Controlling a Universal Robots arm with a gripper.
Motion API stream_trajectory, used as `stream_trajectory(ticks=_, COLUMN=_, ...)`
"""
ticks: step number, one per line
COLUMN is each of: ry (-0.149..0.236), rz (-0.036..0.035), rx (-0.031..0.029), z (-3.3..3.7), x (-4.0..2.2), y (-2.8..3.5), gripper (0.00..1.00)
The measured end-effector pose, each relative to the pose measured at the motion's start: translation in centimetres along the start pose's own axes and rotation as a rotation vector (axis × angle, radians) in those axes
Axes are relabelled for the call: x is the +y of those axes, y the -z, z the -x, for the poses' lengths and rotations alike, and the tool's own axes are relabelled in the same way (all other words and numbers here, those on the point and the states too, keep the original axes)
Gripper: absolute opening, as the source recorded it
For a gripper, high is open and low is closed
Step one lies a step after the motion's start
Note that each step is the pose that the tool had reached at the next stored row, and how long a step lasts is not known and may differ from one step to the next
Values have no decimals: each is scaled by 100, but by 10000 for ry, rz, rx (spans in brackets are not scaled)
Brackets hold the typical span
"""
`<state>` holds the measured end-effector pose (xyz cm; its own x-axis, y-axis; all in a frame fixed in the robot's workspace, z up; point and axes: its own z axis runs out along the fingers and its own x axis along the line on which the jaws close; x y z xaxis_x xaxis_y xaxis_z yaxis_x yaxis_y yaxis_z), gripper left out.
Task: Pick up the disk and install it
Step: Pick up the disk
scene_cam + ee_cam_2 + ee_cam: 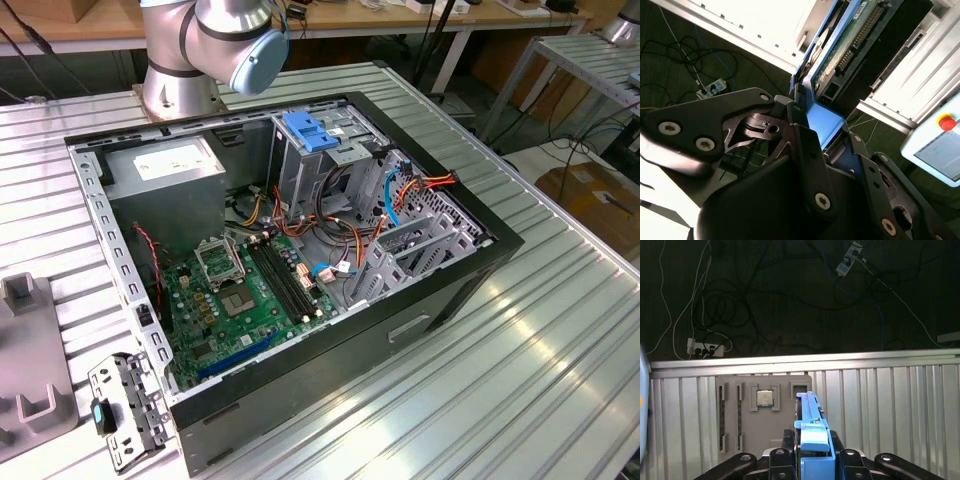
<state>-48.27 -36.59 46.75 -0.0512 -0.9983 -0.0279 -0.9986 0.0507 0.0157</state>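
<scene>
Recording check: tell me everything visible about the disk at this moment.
The disk is a flat dark drive framed by a bright blue plastic carrier; the second wrist view shows its green circuit board and connector. It sits between the jaws of the gripper, gripped at the carrier's end, sticking out away from the wrist. Nothing else appears to touch it.

We note case (pixel 450 300) on table (pixel 540 400), arm base (pixel 175 85) behind it; motherboard (pixel 240 300) inside case, cage (pixel 300 185) beside motherboard; disk (pixel 809 412) in gripper (pixel 812 452).
</scene>
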Motion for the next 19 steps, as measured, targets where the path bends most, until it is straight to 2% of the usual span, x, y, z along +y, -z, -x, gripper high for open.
stream_trajectory(ticks=19, ry=-1, rz=36, rx=2, z=5, x=2, y=161, gripper=37)
